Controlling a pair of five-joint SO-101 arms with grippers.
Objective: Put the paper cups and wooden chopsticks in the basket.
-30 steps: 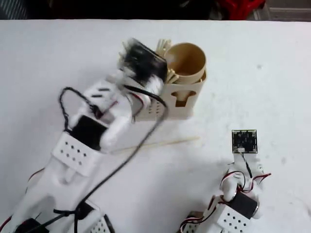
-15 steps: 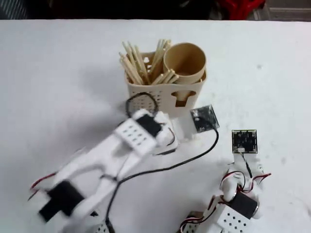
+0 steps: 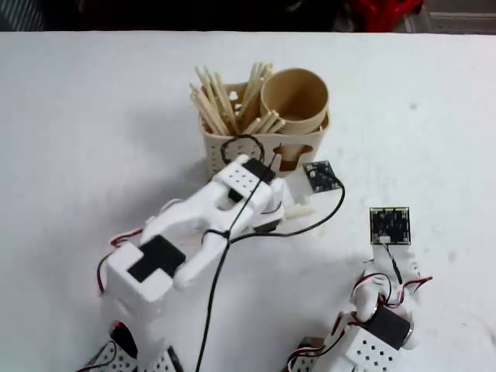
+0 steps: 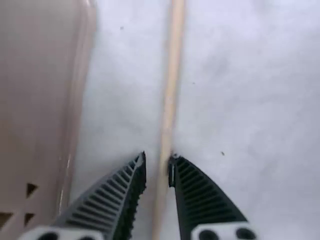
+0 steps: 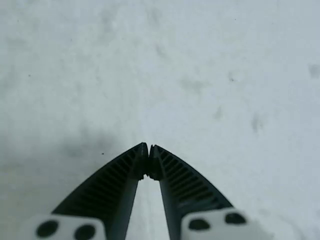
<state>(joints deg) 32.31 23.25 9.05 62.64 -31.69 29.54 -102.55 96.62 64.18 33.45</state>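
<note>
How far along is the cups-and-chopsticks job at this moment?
Mostly done: a bundle of chopsticks and a paper cup stand in the basket. In hand: the left gripper straddles one chopstick lying on the table beside the basket, jaws not closed on it. Left: grasp it and drop it in. The right gripper rests shut over the table.

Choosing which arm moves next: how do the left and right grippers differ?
The left gripper is open astride a chopstick; the right gripper is shut, empty. The left gripper sits beside the basket; the right gripper is well apart from it, over the table. Both point downward.
</note>
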